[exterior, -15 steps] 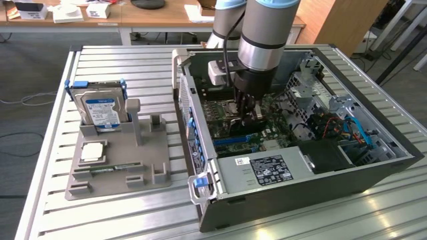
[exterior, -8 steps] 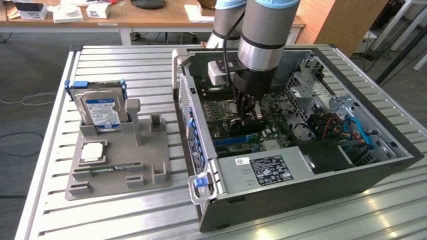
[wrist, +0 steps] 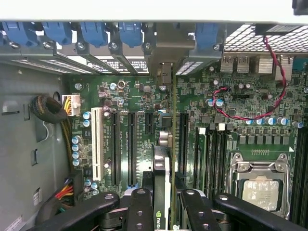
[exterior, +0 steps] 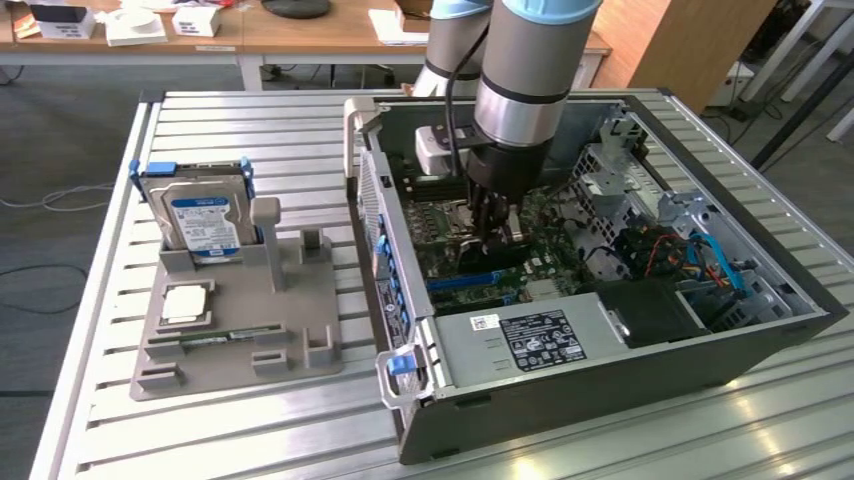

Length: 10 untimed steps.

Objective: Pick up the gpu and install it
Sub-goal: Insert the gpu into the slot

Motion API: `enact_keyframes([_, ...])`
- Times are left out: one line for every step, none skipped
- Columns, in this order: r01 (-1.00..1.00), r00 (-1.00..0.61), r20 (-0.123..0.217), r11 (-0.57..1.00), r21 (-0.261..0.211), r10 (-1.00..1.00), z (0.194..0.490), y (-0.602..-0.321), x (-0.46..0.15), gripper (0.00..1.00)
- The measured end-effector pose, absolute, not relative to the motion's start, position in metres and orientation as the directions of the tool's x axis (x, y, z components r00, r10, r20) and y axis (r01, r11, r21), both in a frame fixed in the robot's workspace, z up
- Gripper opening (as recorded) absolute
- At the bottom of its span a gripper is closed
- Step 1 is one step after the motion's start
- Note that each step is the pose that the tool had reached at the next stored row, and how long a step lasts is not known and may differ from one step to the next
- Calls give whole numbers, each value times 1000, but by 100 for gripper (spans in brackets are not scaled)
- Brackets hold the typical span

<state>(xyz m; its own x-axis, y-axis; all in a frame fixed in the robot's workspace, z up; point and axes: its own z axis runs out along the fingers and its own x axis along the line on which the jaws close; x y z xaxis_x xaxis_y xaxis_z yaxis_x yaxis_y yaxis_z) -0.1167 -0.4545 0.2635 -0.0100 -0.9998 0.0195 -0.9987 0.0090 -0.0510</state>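
Exterior view: I reach into the open computer case (exterior: pixel 641 375), dark gpu (exterior: pixel 491 255) over its motherboard; grey tray (exterior: pixel 247 368) bears a hard drive (exterior: pixel 203 212) | wrist view: my jaws grip the gpu (wrist: pixel 163 187), upright, edge-on

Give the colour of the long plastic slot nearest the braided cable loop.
White, clearest in the wrist view.

Slatted metal table (exterior: pixel 114 400) under computer case (exterior: pixel 587 405), tray (exterior: pixel 314 285).

Upper edge of wrist view: passage barred by slot brackets (wrist: pixel 130 36). Upper right: red-black cable (wrist: pixel 279 98) looped over board. Far left: strip beside case wall (wrist: pixel 17 130) narrowed by cable bundle (wrist: pixel 48 109).
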Motion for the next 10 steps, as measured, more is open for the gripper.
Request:
enact_keyframes([-999, -10, 20, 9, -51, -1000, 263, -455, -117, 27])
enact_keyframes([-999, -10, 19, 9, -51, -1000, 262, -455, -117, 27])
enact_keyframes([-999, -10, 19, 9, -51, -1000, 262, -455, -117, 27])
enact_keyframes([-999, -10, 20, 9, -51, -1000, 262, -455, -117, 27])
enact_keyframes([-999, -10, 20, 9, -51, -1000, 261, -455, -117, 27])
enact_keyframes([-999, -10, 20, 9, -51, -1000, 261, -455, -117, 27])
enact_keyframes([-999, -10, 20, 9, -51, -1000, 261, -455, -117, 27])
enact_keyframes([-999, -10, 19, 9, -51, -1000, 261, -455, -117, 27])
enact_keyframes([-999, -10, 19, 9, -51, -1000, 260, -454, -117, 27])
enact_keyframes([-999, -10, 19, 9, -51, -1000, 260, -454, -117, 27])
